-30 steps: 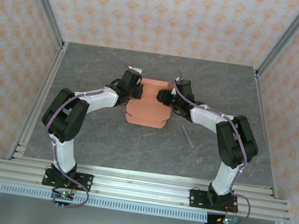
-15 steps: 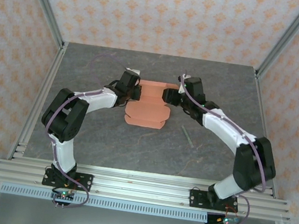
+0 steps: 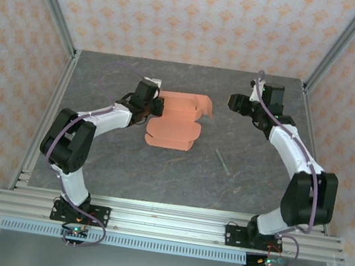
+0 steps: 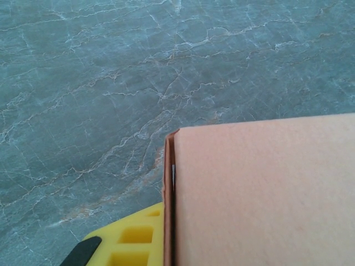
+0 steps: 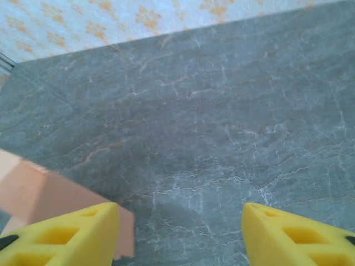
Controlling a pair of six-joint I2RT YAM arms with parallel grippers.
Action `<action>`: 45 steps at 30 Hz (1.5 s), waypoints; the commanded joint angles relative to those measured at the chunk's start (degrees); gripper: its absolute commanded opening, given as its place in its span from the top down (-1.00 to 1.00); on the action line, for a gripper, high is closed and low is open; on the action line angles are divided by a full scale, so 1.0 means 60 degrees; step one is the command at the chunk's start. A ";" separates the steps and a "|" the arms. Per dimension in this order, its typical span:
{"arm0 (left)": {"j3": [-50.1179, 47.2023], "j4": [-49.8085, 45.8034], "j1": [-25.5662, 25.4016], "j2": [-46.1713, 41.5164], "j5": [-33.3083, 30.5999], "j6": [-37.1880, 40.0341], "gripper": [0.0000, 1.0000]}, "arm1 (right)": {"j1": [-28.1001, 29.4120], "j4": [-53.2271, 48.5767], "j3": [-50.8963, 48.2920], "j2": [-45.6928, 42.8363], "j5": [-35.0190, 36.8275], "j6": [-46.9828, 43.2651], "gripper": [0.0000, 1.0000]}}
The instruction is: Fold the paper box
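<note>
**Left gripper pinching the card, right gripper hanging open**

Left gripper (image 3: 158, 107) is clamping narrowly on the left edge of the paper box (image 3: 172, 132). In the left wrist view one yellow finger (image 4: 133, 244) is lying just under the doubled edge of the card (image 4: 260, 194) in the lower part of the frame. Its arm is bending from the lower left of the overhead frame up towards the centre.

Right gripper (image 3: 231, 102) is hovering at the upper right of centre, apart from the card. Its yellow fingers (image 5: 83, 233) are standing well apart with bare table between them, and a corner of the card (image 5: 39, 194) is showing at the left edge of that view. This arm is stretching from the lower right up to the far side of the table.

The salmon-orange card is lying near the centre of the grey marbled table (image 3: 127, 159), with its far flap lifting slightly. A thin grey stick (image 3: 222, 161) is lying to its lower right. Patterned wallpaper (image 3: 182, 13) is lining the enclosure behind aluminium posts (image 3: 50, 0).
</note>
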 commanded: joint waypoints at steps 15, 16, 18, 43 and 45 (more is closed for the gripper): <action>0.0055 -0.0118 0.0068 -0.0538 0.0250 -0.0018 1.00 | 0.0468 -0.0412 0.0792 0.1982 -0.3446 -0.2353 -0.07; 0.0055 -0.0125 0.0075 -0.0531 0.0264 -0.0019 1.00 | 0.0537 -0.0460 0.0852 0.2043 -0.3493 -0.2455 -0.06; 0.0069 -0.0127 0.0072 -0.0524 0.0296 -0.0018 1.00 | 0.0644 -0.0608 0.0950 0.2108 -0.3616 -0.2649 -0.05; 0.0462 -0.0742 -0.0143 -0.0410 0.0445 0.0159 1.00 | 0.1452 -0.0699 0.1301 0.2366 -0.4022 -0.3542 0.03; 0.0546 -0.0852 -0.0196 -0.0421 0.0449 0.0158 1.00 | 0.1489 -0.0468 0.1130 0.2234 -0.3890 -0.3542 0.01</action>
